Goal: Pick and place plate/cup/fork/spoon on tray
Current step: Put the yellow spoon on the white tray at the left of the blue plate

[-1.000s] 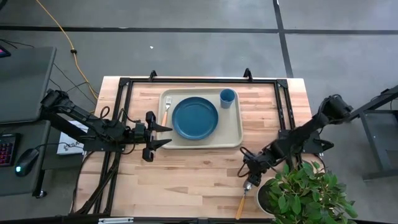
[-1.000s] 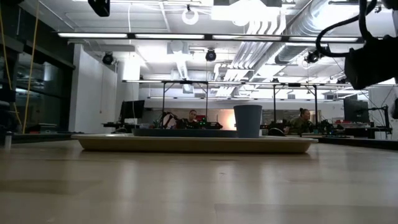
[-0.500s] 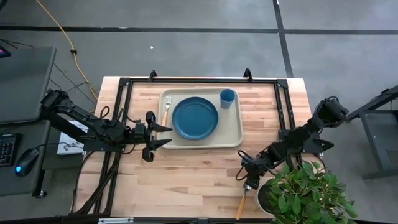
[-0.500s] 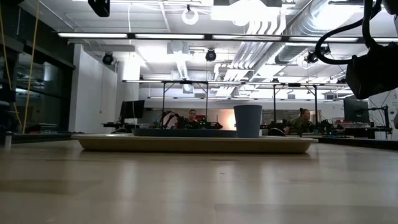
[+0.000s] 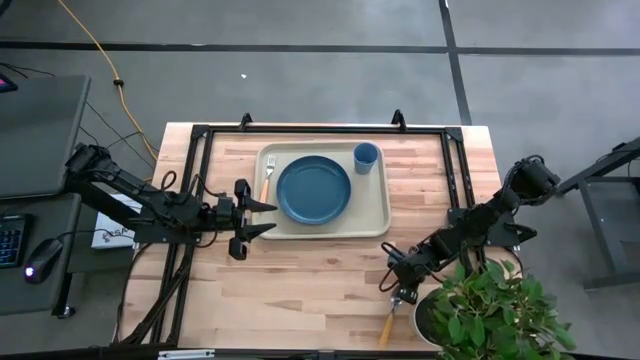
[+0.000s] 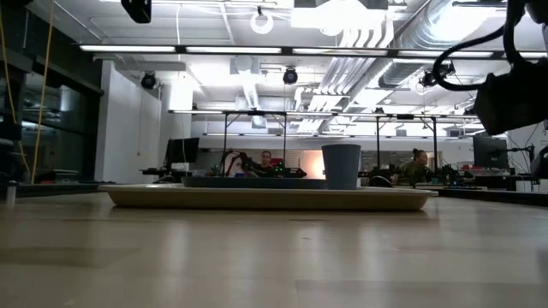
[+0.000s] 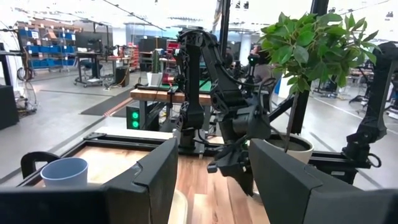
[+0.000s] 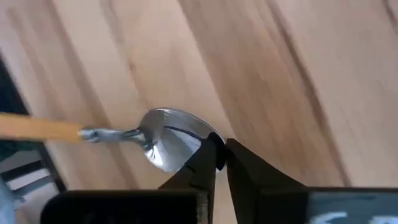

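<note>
The spoon lies near the table's front edge beside the plant pot, with its orange handle pointing toward that edge. My right gripper is down on the spoon's silver bowl, shut on it. The cream tray at the table's middle back carries the dark blue plate, the light blue cup and the fork. My left gripper waits open at the tray's left rim, holding nothing. My right gripper pinches the tip edge of the spoon's bowl between the free ends of its two fingers. The fingers slant down from above, roughly across the spoon. The spoon lies flat on the wood.
A potted plant stands at the near right corner, close beside the spoon and my right arm. A black frame runs around the table's back and sides. Bare wood lies between the tray and the front edge.
My right arm has sunk a little toward the spoon and the table's near edge. The spoon, the tray and its dishes, and my left gripper have stayed where they were.
</note>
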`<state>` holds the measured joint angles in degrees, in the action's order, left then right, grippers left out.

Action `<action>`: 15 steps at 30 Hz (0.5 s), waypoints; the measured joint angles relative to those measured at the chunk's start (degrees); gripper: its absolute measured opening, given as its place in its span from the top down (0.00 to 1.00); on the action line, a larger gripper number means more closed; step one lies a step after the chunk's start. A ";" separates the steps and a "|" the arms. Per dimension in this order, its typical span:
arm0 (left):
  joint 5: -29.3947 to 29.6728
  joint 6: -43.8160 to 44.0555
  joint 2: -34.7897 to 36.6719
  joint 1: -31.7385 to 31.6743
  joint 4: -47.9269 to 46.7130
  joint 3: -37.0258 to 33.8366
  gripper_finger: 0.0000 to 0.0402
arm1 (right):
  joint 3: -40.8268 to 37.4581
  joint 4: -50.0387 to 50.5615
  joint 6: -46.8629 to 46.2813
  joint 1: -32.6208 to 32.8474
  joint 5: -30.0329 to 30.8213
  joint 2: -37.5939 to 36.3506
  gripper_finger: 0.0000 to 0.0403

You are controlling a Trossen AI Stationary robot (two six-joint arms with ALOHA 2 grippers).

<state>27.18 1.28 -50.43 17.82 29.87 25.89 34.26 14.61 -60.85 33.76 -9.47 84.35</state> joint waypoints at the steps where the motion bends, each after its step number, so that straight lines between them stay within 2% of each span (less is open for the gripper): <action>1: 0.00 0.07 0.00 0.00 -0.01 0.00 0.55 | -0.05 0.05 0.13 0.00 -0.04 0.03 0.95; 4: 0.00 0.64 0.00 0.01 0.00 0.00 0.55 | -0.05 -0.30 0.52 0.00 -0.23 -0.71 0.99; 15: -0.02 2.62 0.00 0.48 -0.02 0.00 0.55 | -0.05 -1.06 1.66 0.04 3.51 -8.25 1.00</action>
<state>27.16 3.90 -50.43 18.31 29.85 25.89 34.22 13.54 -59.19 33.80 -5.97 76.10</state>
